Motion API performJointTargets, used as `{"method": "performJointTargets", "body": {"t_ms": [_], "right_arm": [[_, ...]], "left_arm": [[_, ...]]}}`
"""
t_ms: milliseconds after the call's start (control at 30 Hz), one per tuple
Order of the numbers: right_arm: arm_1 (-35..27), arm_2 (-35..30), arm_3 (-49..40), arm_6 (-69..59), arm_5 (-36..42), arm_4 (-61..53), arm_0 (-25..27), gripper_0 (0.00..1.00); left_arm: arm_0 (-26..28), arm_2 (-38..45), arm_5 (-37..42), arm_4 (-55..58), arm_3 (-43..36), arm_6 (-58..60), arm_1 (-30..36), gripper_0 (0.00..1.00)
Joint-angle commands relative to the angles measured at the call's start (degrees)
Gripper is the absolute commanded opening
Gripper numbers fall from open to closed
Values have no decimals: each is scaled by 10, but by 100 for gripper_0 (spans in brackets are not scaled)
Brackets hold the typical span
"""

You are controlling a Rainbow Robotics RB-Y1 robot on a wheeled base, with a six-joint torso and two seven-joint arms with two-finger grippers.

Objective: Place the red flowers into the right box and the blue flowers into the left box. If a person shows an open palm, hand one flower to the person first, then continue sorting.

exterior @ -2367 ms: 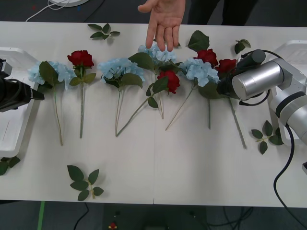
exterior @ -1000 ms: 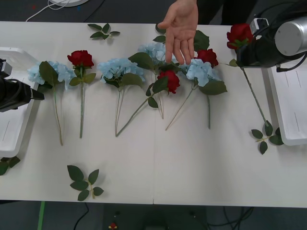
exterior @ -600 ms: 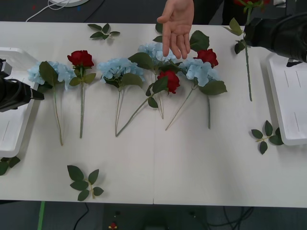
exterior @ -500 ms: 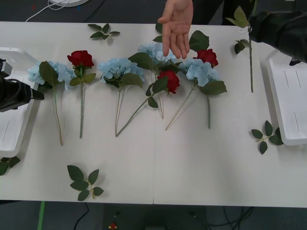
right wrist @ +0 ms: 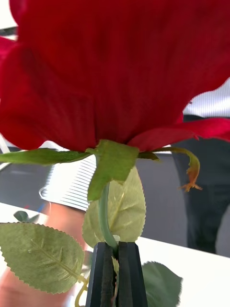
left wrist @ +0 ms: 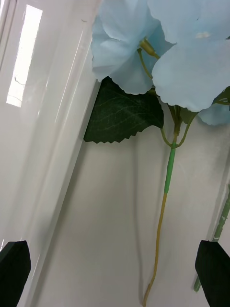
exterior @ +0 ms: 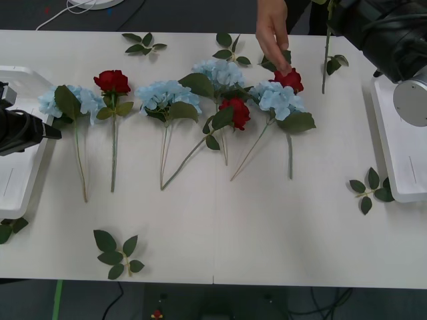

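The right claw (right wrist: 116, 276) is seen in the right wrist view clenched on the green stem of a red rose (right wrist: 120, 67), whose deep-red head looms above the black fingers (right wrist: 132, 273). In the front view the same rose's stem (exterior: 325, 53) hangs down past the far right edge of the worktop (exterior: 267, 227), below the dark right arm, with its head out of sight there. A person's hand (exterior: 272, 30) reaches down from the far side, its fingertips just at another red rose (exterior: 288, 79) lying on the worktop.

Two more red roses (exterior: 112, 81) (exterior: 236, 111) and four blue flowers (exterior: 70, 101) (exterior: 163, 95) (exterior: 219, 73) (exterior: 277, 99) lie in a row across the worktop, stems pointing toward the near side. The right box (exterior: 400, 147) stands at the right edge and the left box (exterior: 20, 167) at the left edge (both bare where they are visible).

The left claw (left wrist: 115, 266) is shown released in the left wrist view, its two black fingertips (left wrist: 14, 268) wide apart, hovering over the leftmost blue flower's stem beside the left box's rim (left wrist: 52, 158). In the front view the left arm is seen parked over the left box. Loose leaf sprigs (exterior: 117, 253) (exterior: 370, 189) lie on the near part of the worktop.
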Motion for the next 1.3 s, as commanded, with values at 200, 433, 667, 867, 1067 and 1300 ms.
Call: {"method": "performJointTargets", "body": {"t_ms": [200, 433, 667, 867, 1067, 1300], "right_arm": [[40, -22, -15, 18, -9, 9, -67, 0], [48, -22, -15, 18, -9, 25, -71, 0], [52, -21, -15, 17, -9, 28, -71, 0], [52, -21, -15, 12, -9, 26, -71, 100], [53, -19, -15, 11, -8, 23, -71, 100], [53, -19, -15, 11, 13, 19, -71, 100]], "left_arm": [[-24, 3, -7, 1, 2, 18, 20, 100], [-24, 3, -7, 1, 2, 18, 20, 100], [-24, 3, -7, 1, 2, 18, 20, 100], [-24, 3, -7, 1, 2, 18, 20, 100], [-24, 3, -7, 1, 2, 18, 20, 100], [-24, 3, -7, 1, 2, 18, 20, 100]]}}
